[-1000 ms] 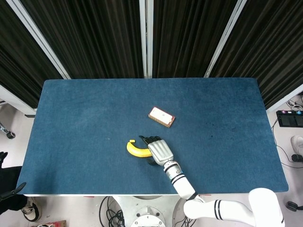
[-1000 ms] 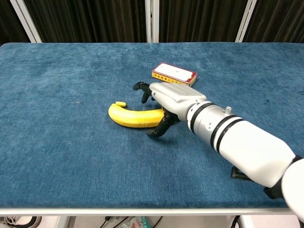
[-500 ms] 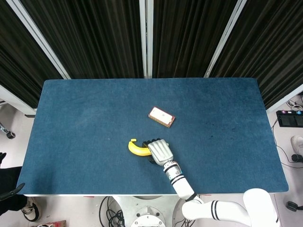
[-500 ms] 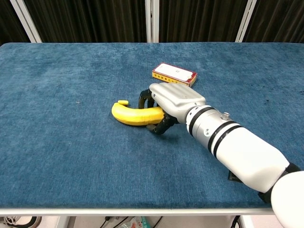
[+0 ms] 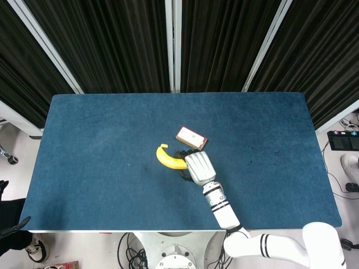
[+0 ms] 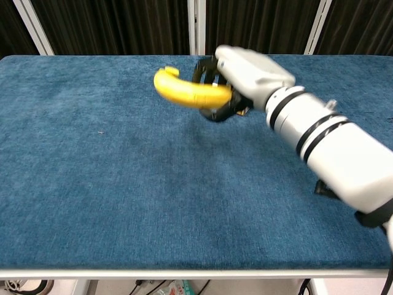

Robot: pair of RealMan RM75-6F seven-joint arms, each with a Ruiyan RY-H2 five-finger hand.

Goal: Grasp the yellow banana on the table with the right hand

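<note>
The yellow banana (image 5: 168,158) (image 6: 187,90) is off the table, lifted in the air. My right hand (image 5: 197,166) (image 6: 243,75) grips its right end, with dark fingers curled around it and the stem end pointing left and up. In the chest view the banana hangs well above the blue cloth. My left hand is not in either view.
A small red and white box (image 5: 192,138) lies on the blue table (image 5: 101,145) just beyond the right hand; in the chest view the hand hides most of it. Black curtains and white posts stand behind the table's far edge.
The right hand closed its fingers around the banana and lifted it off the table, moving up and toward the box. The banana rose with it.
</note>
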